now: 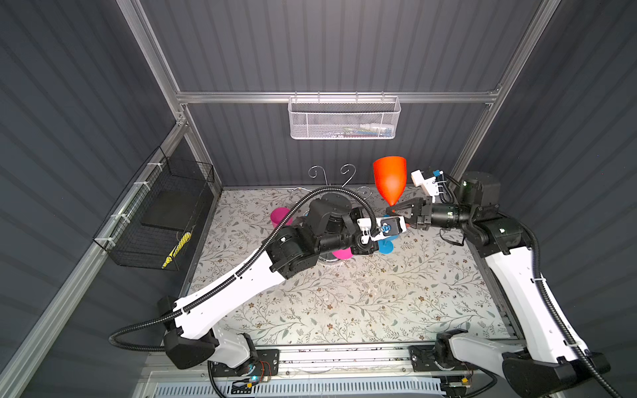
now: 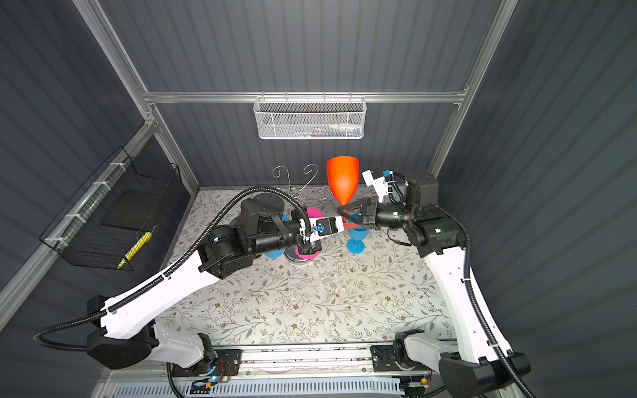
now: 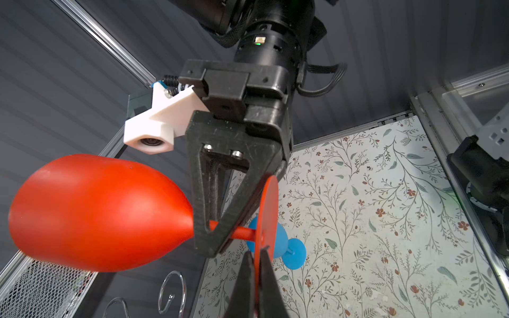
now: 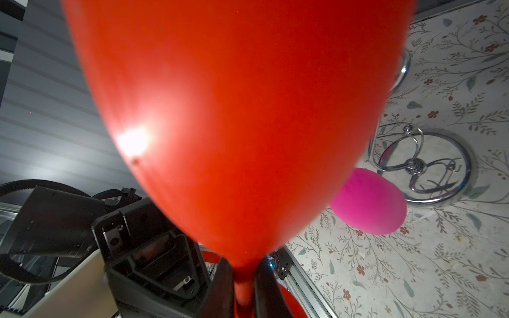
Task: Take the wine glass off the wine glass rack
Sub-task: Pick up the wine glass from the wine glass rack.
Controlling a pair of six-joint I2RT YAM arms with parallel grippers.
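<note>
The orange wine glass (image 1: pixel 389 179) is hanging in the air just right of the wine glass rack (image 4: pixel 438 198), clear of its curled arms, over the far side of the table (image 1: pixel 344 303). Its long axis is running roughly vertical, mouth pointing up, foot down. 2 grippers are holding it: the left gripper (image 3: pixel 257 256) is pinching the foot's rim, and the right gripper (image 4: pixel 243 271) is clamping the stem just under the bowl.

Orange wine glass (image 1: pixel 389 179) upright in mid-air, off and just beside the chrome, scroll-armed wine glass rack (image 4: pixel 413 166).
</note>
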